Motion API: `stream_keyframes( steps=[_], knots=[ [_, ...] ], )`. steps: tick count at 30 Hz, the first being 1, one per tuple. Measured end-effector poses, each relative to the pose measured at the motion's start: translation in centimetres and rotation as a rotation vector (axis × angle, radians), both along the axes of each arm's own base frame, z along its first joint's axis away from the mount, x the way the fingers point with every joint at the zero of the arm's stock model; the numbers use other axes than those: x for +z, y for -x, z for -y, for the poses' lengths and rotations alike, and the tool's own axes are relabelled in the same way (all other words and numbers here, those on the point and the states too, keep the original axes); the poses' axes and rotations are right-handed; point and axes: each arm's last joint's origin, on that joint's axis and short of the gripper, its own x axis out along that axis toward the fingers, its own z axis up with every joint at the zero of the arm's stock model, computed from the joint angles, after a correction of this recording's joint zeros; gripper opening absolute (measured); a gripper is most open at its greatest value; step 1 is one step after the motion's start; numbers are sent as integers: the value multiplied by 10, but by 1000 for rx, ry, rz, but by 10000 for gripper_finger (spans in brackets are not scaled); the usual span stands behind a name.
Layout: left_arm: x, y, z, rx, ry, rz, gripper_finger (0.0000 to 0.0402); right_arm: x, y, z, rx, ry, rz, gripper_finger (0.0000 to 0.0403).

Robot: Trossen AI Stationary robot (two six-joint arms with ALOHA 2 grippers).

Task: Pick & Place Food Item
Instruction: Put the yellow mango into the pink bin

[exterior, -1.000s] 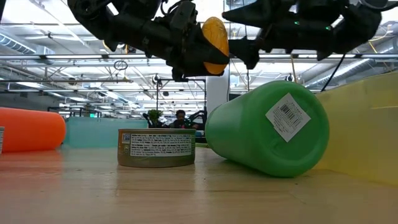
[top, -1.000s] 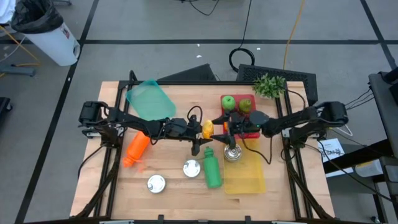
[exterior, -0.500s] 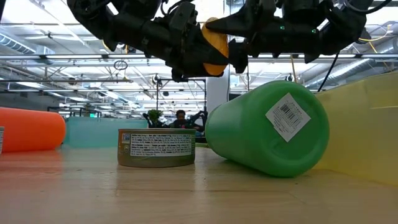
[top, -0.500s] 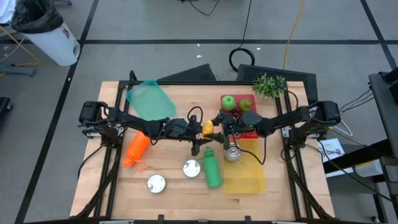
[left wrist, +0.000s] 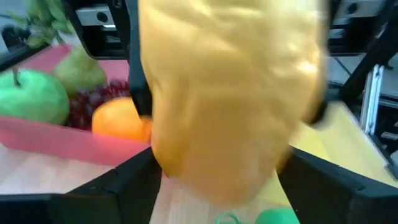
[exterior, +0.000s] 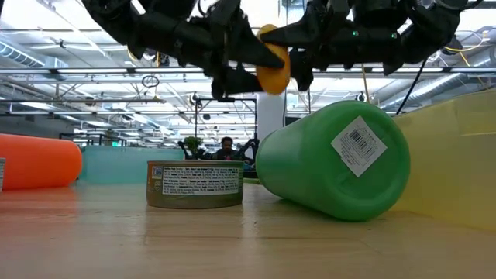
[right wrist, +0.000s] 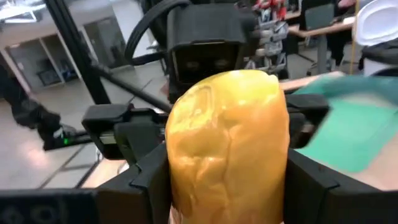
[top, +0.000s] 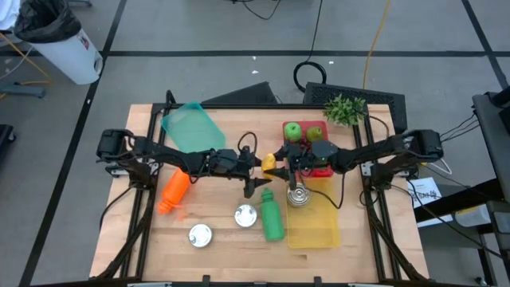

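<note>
A lumpy yellow fruit (top: 269, 163) (exterior: 273, 66) hangs in the air above the table's middle, between my two grippers. My left gripper (top: 260, 164) (left wrist: 217, 183) reaches it from the table's left and is open. My right gripper (top: 280, 162) (right wrist: 227, 186) meets it from the right, its fingers closed in on both flanks. The fruit fills the middle of both wrist views. Each wrist view shows the other arm's fingers behind the fruit. My left gripper has opened its two fingers off the yellow fruit, at the flanks of the end toward the table's left (left wrist: 165, 158). It comes in level from the left. The fruit is lifted clear of the table. My right gripper has the fruit's right-hand end between its two fingers (right wrist: 146, 180), one on each flank (right wrist: 180, 171). The fingers come level from the table's right, opposite the left gripper. The fruit stays clear of everything below.
Red tray (top: 322, 170) with green apple, pear, grapes and orange sits behind the right gripper. Below the grippers lie a green bottle (top: 272, 217), a yellow bin (top: 312, 223) and a can (top: 297, 195). Two cans (top: 245, 215), an orange bottle (top: 174, 191) and a teal bin (top: 191, 127) stand leftward.
My right gripper has moved toward the table's left and brought its fingers around the fruit that my left gripper held. The fruit has shifted slightly toward the right and sits a little lower in the low view than before.
</note>
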Motion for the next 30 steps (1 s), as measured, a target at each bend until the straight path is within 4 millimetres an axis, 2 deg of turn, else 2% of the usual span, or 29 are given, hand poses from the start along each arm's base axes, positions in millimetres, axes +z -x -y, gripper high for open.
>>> stream_keyframes(
  steps=[8,14,19,30],
  knots=[
    [34,21,0,-21,-41,10,338,28,33,5,-27,115,-105,205],
    [34,23,1,-36,-79,1,340,27,65,5,-114,209,-357,205],
    [28,20,1,-36,-82,-22,336,10,83,6,-180,229,-475,205],
    [24,17,-1,25,-94,-26,333,-40,102,4,-186,213,-482,208]
  ],
)
